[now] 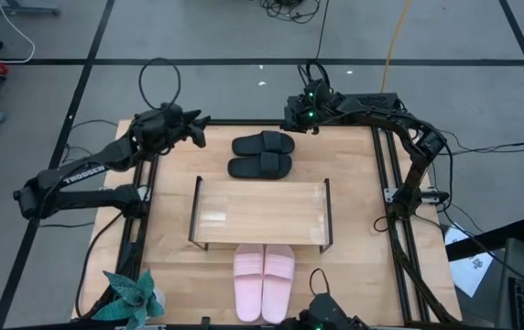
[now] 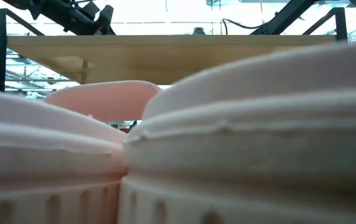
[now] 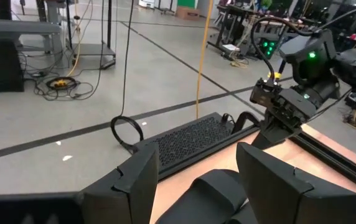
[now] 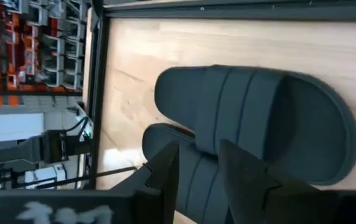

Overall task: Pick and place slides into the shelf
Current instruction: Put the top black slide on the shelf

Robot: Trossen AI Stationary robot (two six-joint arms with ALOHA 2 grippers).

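My left tool (image 1: 200, 129) at far left corner of bench (image 1: 354, 183), fingers (image 3: 128, 183) half open, grasping nothing. White "TROSSEN" on my left arm (image 1: 83, 172). My right tool (image 1: 289, 114) at far edge of bench, just past black slides (image 1: 262, 154), fingers (image 4: 165, 171) part open over them, nothing held. Black slides lie side by side behind shelf (image 1: 260, 214). Pink slides (image 1: 264, 269) lie side by side in front of shelf, toes reaching under its front edge. Shelf top bare.
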